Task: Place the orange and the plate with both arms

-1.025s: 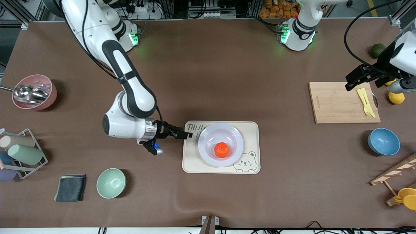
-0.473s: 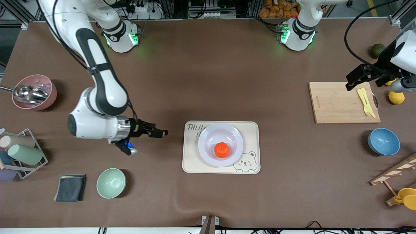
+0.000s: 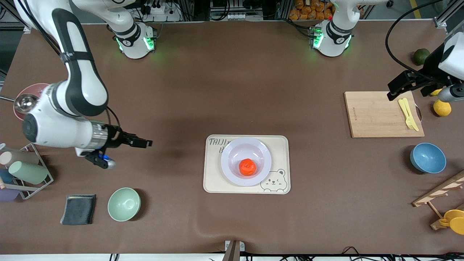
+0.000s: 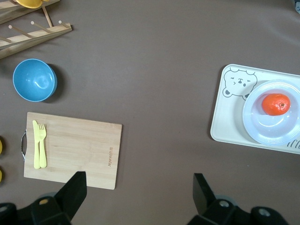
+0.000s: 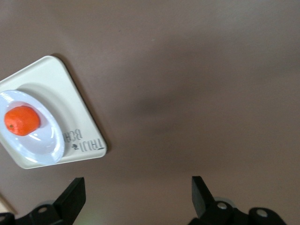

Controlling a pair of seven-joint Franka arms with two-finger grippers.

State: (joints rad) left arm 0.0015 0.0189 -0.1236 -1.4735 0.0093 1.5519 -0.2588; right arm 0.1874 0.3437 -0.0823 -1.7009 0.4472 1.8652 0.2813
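The red-orange orange (image 3: pixel 247 167) lies in the pale lavender plate (image 3: pixel 232 150), which sits on the cream bear tray (image 3: pixel 214 177) mid-table. Both also show in the left wrist view, orange (image 4: pixel 275 104) on plate (image 4: pixel 262 133), and in the right wrist view, orange (image 5: pixel 21 121) on plate (image 5: pixel 44 140). My right gripper (image 3: pixel 145 143) is open and empty, over bare table between the tray and the right arm's end. My left gripper (image 3: pixel 393 92) is open and empty, over the wooden cutting board's far corner.
A cutting board (image 3: pixel 373 116) with a yellow fork and knife (image 3: pixel 407 113), a blue bowl (image 3: pixel 427 157), lemons (image 3: pixel 442 108) and a dark green fruit (image 3: pixel 421 55) lie at the left arm's end. A green bowl (image 3: pixel 124 204), a grey cloth (image 3: pixel 78 209), a cup rack (image 3: pixel 25 170) and a pink bowl (image 3: pixel 21 99) lie at the right arm's end.
My right gripper has drawn back from the tray's edge toward the right arm's end of the table, staying open. The orange, plate and left arm have hardly moved.
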